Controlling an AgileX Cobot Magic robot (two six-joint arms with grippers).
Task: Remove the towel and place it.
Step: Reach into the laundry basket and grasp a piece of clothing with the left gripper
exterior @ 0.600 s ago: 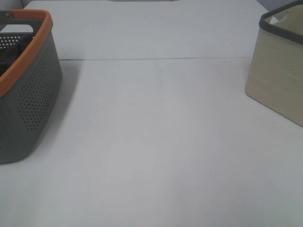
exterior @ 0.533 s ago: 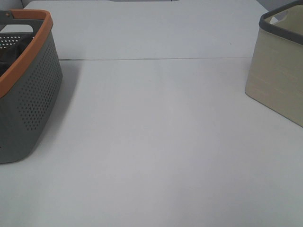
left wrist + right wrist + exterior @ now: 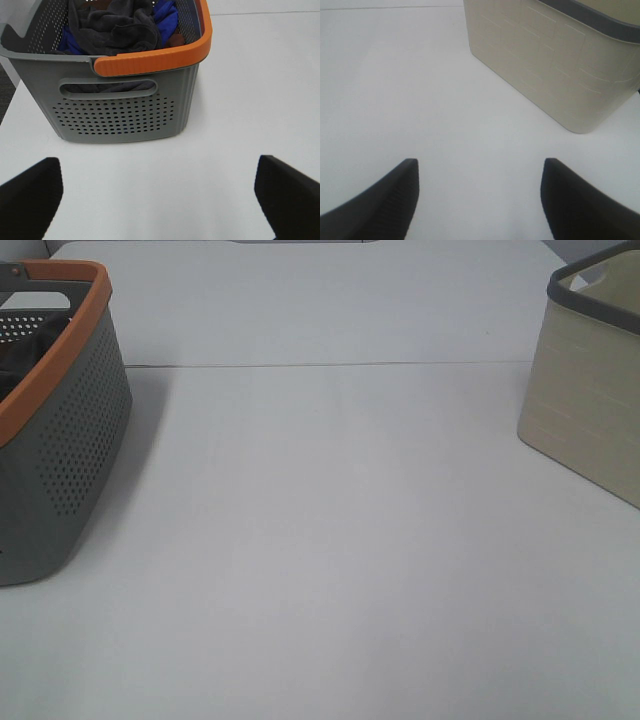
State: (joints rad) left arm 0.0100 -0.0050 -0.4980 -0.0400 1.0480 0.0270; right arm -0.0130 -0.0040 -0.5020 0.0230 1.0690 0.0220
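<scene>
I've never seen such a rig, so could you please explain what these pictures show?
This is a two-armed robot working at a white table. One picture comes from a camera mounted high; the arms are outside it. The other two come from cameras on each wrist, and the dark shapes at their edges are the fingers of the left tool and right tool. Both are open and hold nothing. On the table stand a grey perforated plastic basket with an orange rim and a beige fabric bin with a dark grey rim. The dark charcoal terry towel lies crumpled in the basket.
</scene>
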